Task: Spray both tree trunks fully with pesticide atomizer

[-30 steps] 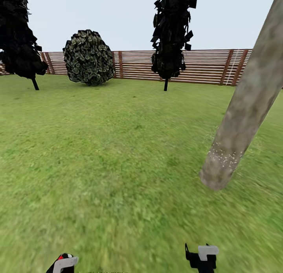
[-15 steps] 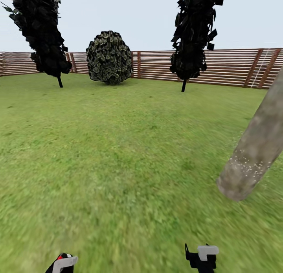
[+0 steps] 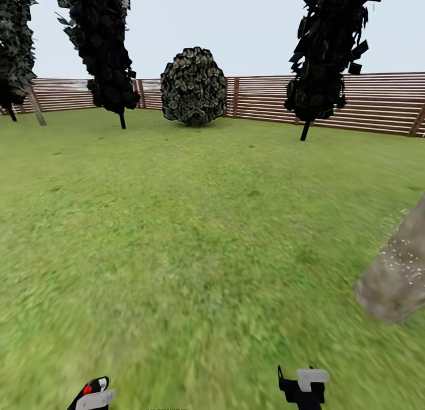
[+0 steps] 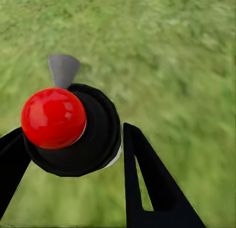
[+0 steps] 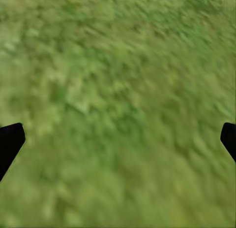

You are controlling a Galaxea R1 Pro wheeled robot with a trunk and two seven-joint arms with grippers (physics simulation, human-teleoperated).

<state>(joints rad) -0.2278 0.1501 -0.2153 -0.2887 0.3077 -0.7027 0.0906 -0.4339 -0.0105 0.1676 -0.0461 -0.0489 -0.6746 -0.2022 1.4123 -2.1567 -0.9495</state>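
The pesticide atomizer (image 4: 73,129) sits between the two black fingers (image 4: 147,183) of the left gripper (image 4: 71,159), which close against its round black body on both sides. In the left wrist view its glossy red knob (image 4: 53,117) faces the camera and a grey nozzle tab (image 4: 63,69) pokes out beyond it, over blurred grass; the rest of the bottle is hidden behind its own cap. In the head view only a sliver of this shows at the lower edge: the left gripper (image 3: 93,395) with a spot of red and a pale grey part, cut off by the frame.

The right gripper (image 3: 302,386) shows low in the head view as a black block with a pale grey piece on top, its thin black fingertips pointing up in frame. In the right wrist view its two dark fingertips (image 5: 10,142) sit at opposite edges, spread wide with nothing but lawn (image 5: 118,105) between them.

One tree trunk (image 3: 395,274) leans in at the right edge of the head view, mottled grey-tan, with pale specks near its base; all above is cut off. A second thin tan trunk (image 3: 36,106) stands far off at the left near the fence (image 3: 378,103), its top lost behind dark foliage. Along the slatted wooden fence stand dark-leaved trees (image 3: 103,50) on thin stems and a round bush (image 3: 193,87). The nearer grass is smeared.
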